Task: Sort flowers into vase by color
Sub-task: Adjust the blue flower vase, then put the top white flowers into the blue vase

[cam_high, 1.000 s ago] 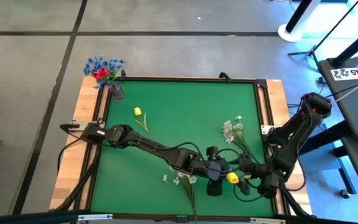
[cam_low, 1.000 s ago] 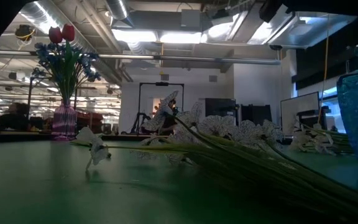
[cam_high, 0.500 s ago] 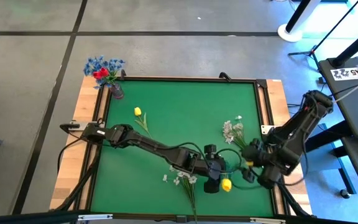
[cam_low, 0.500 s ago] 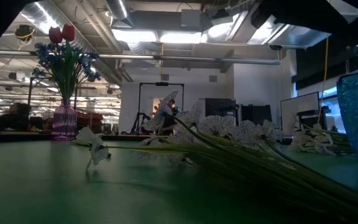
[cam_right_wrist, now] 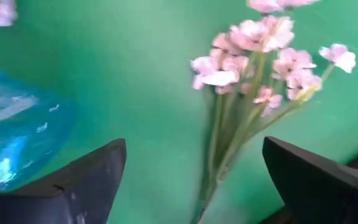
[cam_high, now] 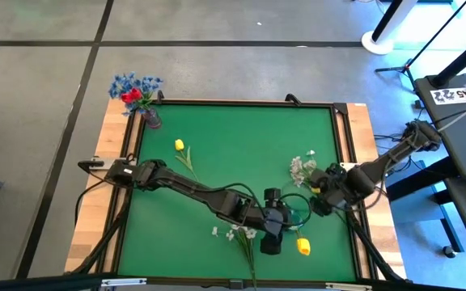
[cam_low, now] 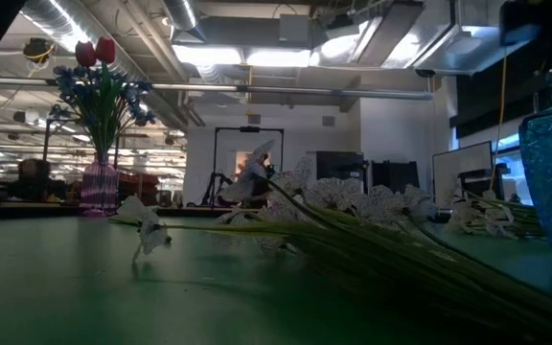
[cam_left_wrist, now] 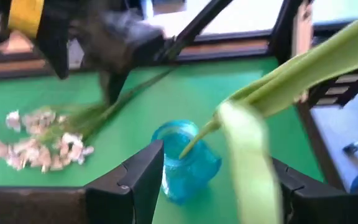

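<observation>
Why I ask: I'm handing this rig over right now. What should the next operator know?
Left gripper: open, reached out to the table's near middle, facing the blue vase.
Right gripper: open, holding nothing, beside one white spray.
Done: red and blue flowers stand in the purple vase at the far left corner.
In progress: one yellow tulip has its stem seemingly in the blue vase, with its bud hanging out low.
Left: a second yellow tulip and both white sprays, the other one near the front edge, lie on the green mat.
</observation>
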`<state>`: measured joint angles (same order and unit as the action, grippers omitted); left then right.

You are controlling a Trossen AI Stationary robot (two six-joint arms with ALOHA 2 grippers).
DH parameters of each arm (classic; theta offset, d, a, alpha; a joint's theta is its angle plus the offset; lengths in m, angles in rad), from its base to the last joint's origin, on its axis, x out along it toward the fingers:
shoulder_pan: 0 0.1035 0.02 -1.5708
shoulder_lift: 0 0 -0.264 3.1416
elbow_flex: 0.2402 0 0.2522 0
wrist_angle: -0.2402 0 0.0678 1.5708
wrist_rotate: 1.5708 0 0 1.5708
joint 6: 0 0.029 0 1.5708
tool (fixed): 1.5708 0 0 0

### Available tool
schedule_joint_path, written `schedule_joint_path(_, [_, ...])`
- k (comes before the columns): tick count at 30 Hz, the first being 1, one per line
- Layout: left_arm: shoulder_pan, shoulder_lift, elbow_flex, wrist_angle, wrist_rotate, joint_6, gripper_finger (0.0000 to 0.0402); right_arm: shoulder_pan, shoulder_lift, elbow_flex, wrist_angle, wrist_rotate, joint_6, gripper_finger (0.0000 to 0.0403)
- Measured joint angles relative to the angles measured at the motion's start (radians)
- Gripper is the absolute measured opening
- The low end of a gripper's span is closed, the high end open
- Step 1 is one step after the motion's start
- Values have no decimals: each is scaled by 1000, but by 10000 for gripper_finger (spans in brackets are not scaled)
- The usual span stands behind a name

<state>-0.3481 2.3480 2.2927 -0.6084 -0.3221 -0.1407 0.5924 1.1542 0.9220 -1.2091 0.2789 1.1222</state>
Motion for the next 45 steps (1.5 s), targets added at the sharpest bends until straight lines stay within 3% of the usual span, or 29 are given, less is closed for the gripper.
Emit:
schedule_joint_path(8, [-35, -73, 1, -89, 7, 39, 186, -207, 1, -109, 48, -124, -90, 364])
schedule_joint_path(16, [-89, -128, -1, -209, -9, 30, 186, -422, 2, -285, 241, -199, -223, 287])
schedule_joint_path(23, [-143, -145, 0, -362, -48, -69, 186, -536, 50, -412, 459, -309, -343, 220])
schedule_joint_path(27, [-149, -144, -8, -428, -58, -167, 186, -541, 60, -427, 494, -298, -391, 155])
schedule_joint_path(33, [-152, -141, -60, -490, -59, -304, 184, -541, 9, -365, 560, -259, -477, 16])
schedule_joint_path(40, [-166, -142, -125, -484, -68, -411, 172, -513, -182, -209, 602, -178, -616, 16])
schedule_joint_path(45, [-170, -142, -175, -480, -92, -486, 165, -391, -389, -177, 870, -140, -679, 15])
